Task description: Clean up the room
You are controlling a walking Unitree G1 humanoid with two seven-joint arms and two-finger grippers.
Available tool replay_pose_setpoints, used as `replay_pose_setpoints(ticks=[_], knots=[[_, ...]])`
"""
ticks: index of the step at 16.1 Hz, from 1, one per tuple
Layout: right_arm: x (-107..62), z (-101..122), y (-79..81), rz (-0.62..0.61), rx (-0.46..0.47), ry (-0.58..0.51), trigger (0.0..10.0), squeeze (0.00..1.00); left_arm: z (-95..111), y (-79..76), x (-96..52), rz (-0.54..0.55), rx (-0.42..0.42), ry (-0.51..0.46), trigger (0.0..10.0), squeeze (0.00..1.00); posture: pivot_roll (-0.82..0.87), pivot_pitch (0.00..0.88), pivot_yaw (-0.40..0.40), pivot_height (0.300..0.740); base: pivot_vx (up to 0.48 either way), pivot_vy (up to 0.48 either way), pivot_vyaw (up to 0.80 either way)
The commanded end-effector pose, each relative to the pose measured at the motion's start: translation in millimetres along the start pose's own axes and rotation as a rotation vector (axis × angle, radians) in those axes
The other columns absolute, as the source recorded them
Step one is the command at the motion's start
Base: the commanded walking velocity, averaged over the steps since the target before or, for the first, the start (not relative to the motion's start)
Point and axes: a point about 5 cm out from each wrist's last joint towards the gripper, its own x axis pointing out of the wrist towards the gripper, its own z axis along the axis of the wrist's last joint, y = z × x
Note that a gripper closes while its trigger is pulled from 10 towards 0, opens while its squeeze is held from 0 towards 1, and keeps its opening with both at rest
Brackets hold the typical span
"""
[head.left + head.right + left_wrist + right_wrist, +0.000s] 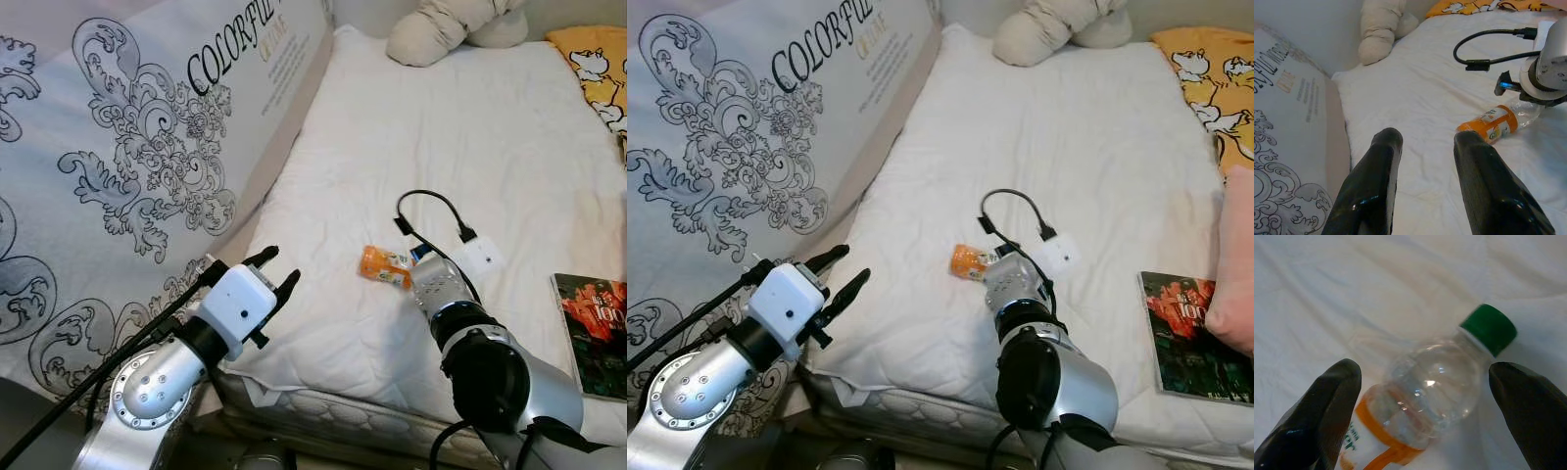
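I see the right gripper [1425, 421] spread wide above an empty clear bottle [1435, 391], green cap, orange label, lying on its side mid white bed [509, 137], not gripped, while the left gripper [277, 274] hovers parted, holding nothing, near the bed's edge.

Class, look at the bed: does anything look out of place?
Yes. An empty plastic bottle lies on its side on the white bed, cap on. The right gripper is open above it; the left gripper hovers open nearby.
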Motion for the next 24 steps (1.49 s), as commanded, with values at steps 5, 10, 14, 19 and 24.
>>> replay_pose_setpoints(ticks=[5,10,14,19,24], knots=[[7.8,5,-15.2,-0.047,0.114,0.043,10.0,0.0,3,0.1,-5.1,-0.004,0.042,-0.006,10.0,0.0,0.38,0.101,0.058,0.74,0.0,0.0,0.0],[13.0,2,-24.1,-0.015,0.166,0.113,10.0,0.0,3,2.6,-6.5,-0.011,0.072,-0.004,10.0,0.0,0.39,0.103,0.07,0.74,0.0,0.0,0.0],[14.6,10,-23.5,-0.009,0.18,0.113,10.0,0.0,4,5.3,-6.2,-0.013,0.097,-0.004,10.0,0.0,0.41,0.105,0.08,0.74,0.0,0.0,0.0],[17.3,9,-30.5,-0.009,0.137,0.126,0.0,0.0,6,5.7,-4.2,-0.015,0.121,-0.013,10.0,0.0,0.42,0.098,0.076,0.74,0.0,0.0,0.0],[19.5,15,-33.5,0.018,0.036,0.082,0.0,0.0,7,5.1,8.4,-0.018,0.128,-0.042,10.0,0.0,0.38,0.087,0.07,0.74,0.0,0.0,0.0]])
